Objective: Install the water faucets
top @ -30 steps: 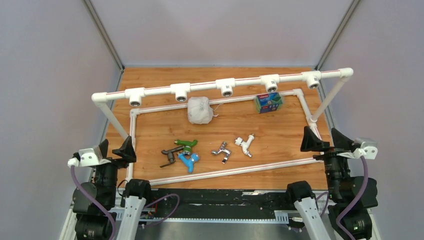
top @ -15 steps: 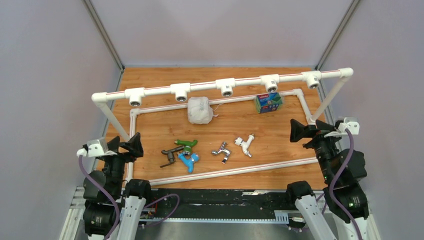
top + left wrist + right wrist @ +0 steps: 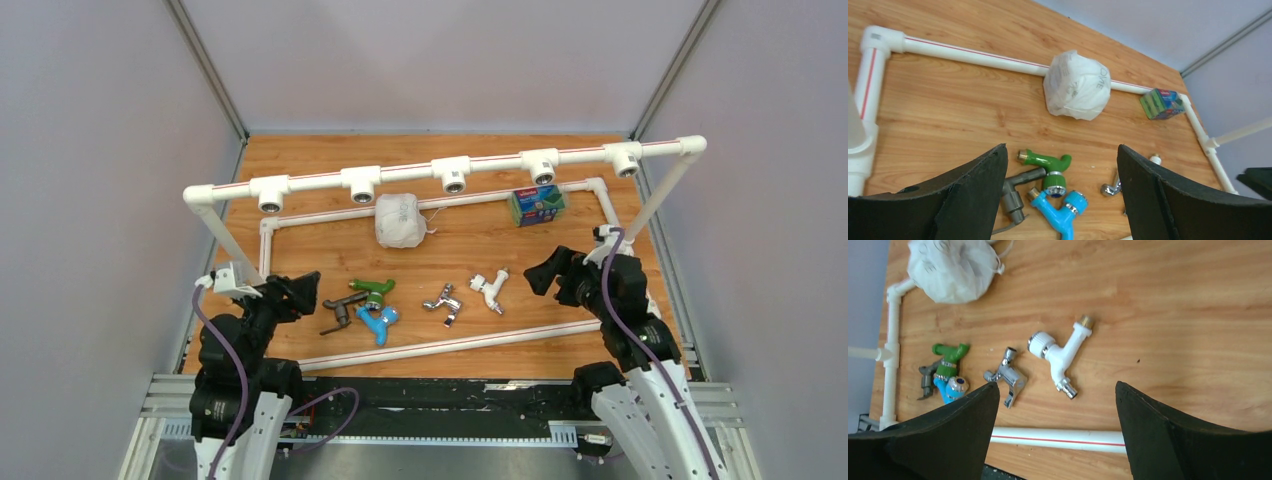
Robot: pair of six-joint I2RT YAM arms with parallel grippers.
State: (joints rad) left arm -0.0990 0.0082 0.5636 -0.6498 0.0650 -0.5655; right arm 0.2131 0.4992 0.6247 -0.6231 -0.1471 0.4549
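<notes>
Five faucets lie loose on the wooden table: green, blue and dark grey bunched together, chrome, and white. In the left wrist view the green, blue and grey faucets lie between my fingers. In the right wrist view the white and chrome faucets show. A raised white pipe rail carries several empty sockets. My left gripper is open, left of the grey faucet. My right gripper is open, right of the white faucet. Both are empty.
A white pipe frame lies flat around the faucets, with a sloped leg at the right. A crumpled white bag and a green sponge pack sit at the back. Grey walls stand on both sides.
Both arms have swung inward from the table's sides toward the faucets, the left to the right, the right to the left. Both grippers stay open. The faucets have not moved.
</notes>
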